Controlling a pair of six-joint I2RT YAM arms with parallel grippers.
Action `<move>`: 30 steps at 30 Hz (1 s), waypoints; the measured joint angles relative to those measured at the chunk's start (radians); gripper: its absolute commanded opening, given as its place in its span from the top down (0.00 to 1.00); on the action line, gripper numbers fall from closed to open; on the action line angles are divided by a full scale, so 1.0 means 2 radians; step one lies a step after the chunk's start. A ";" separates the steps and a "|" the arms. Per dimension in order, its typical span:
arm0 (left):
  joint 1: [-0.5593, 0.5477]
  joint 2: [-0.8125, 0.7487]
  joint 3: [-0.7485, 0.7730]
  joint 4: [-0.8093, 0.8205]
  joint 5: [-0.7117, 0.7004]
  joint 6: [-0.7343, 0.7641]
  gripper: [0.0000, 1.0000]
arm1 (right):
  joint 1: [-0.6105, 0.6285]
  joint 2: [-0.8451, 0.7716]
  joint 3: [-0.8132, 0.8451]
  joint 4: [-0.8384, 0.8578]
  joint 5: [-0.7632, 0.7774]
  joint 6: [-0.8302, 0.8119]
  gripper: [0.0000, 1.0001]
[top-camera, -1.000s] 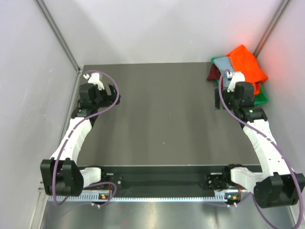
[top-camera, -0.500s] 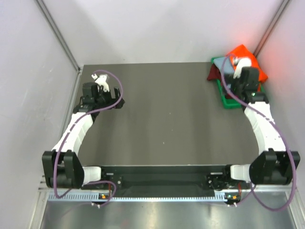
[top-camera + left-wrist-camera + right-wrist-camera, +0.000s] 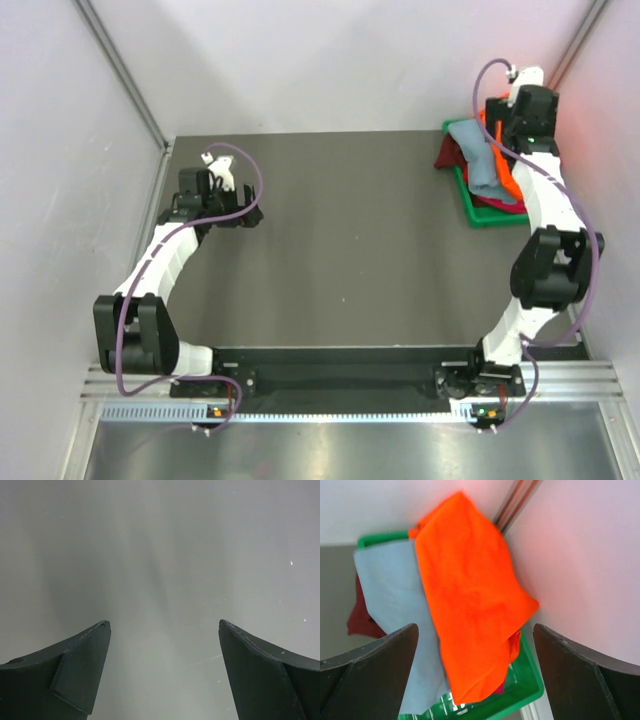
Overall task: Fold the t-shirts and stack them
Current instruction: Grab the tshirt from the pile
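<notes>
The t-shirts lie heaped in a green tray (image 3: 492, 217) at the table's far right corner. A bright orange one (image 3: 470, 590) is on top, with a pale grey-blue one (image 3: 390, 590) beside it. A dark red one (image 3: 362, 621) hangs over the tray's left side. From above I see the grey-blue shirt (image 3: 482, 160) and the dark red shirt (image 3: 450, 152). My right gripper (image 3: 475, 626) hangs open above the orange shirt, apart from it. My left gripper (image 3: 164, 623) is open over bare table at the far left (image 3: 246, 212), holding nothing.
The right wall (image 3: 580, 555) and a corner post stand close behind the tray. The dark tabletop (image 3: 350, 240) stretches between the two arms. The right arm (image 3: 545, 200) reaches over the tray's right half and hides it in the top view.
The right arm has stretched up and back to the far right corner, so its gripper is now over the shirt pile. The left gripper has drifted a little to the right.
</notes>
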 measured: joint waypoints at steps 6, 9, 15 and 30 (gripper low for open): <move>0.000 0.000 -0.002 0.000 0.015 0.006 0.14 | 0.000 0.054 -0.002 -0.012 -0.006 -0.021 0.01; 0.000 0.001 -0.003 0.000 0.021 0.009 0.14 | -0.001 0.061 -0.008 -0.010 -0.004 -0.030 0.00; 0.000 0.014 -0.003 0.000 0.029 0.008 0.13 | -0.002 0.075 -0.015 0.002 0.007 -0.052 0.03; 0.000 0.023 -0.003 0.000 0.036 0.006 0.12 | -0.014 0.093 -0.038 0.003 0.006 -0.051 0.82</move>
